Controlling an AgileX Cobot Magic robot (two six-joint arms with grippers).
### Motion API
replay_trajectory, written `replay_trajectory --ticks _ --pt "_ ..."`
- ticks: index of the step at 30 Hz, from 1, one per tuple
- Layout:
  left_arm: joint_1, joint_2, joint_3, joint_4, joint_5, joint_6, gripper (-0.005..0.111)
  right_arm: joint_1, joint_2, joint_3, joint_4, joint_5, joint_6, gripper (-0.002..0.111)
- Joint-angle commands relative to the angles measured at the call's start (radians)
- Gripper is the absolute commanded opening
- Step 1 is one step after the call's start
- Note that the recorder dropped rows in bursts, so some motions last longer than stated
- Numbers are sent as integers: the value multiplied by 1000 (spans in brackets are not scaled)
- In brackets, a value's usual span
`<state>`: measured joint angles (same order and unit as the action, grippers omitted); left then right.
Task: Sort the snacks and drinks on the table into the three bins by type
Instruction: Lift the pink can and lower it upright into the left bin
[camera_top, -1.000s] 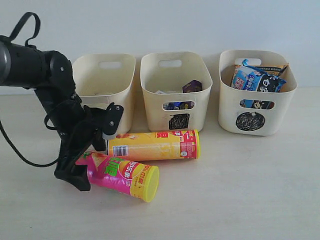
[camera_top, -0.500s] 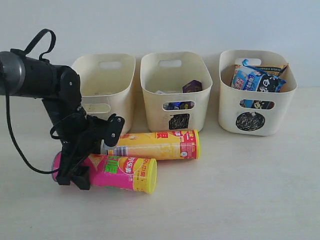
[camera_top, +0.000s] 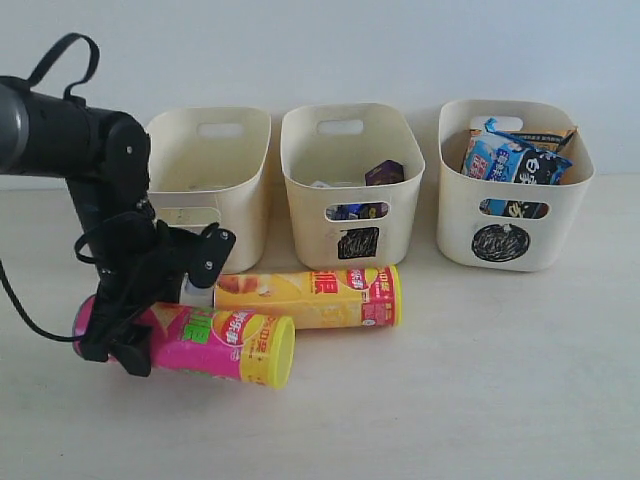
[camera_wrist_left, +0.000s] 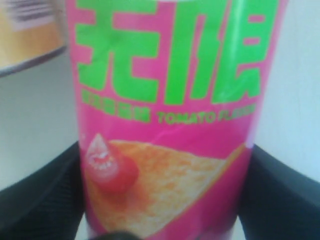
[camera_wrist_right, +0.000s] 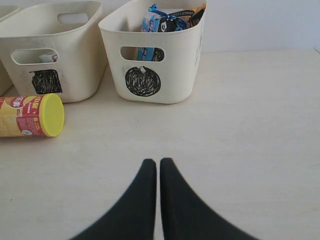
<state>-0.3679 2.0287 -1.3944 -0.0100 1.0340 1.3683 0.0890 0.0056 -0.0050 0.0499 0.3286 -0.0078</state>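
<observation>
The pink chip tube with its yellow lid lies on its side at the front left of the table. My left gripper is shut on its bottom half. In the left wrist view the black fingers press on both sides of the pink tube. The yellow tube lies just behind it, touching. A dark purple carton sits in the middle bin. Blue and orange packets fill the right bin. My right gripper is shut and holds nothing, well above bare table.
The left bin stands behind my left arm, its mark hidden. The middle bin bears a square scribble and the right bin a circle. The yellow tube's lid points toward my right gripper.
My left gripper closed on the pink tube and carried it left, turning it nearly level. The yellow tube shifted slightly. The right gripper has not moved.
</observation>
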Motion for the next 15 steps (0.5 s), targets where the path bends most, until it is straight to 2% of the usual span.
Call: replay_trajectory --ticks 1,11,15 --pt "-5 -48 0 0 38 -66 4 2 -6 5 -8 -5 2 0" --pt "-5 -48 0 0 24 -209 4 2 -6 5 -8 -5 2 0" --pt "-5 -48 0 0 19 -217 4 2 -6 5 -8 -5 2 0"
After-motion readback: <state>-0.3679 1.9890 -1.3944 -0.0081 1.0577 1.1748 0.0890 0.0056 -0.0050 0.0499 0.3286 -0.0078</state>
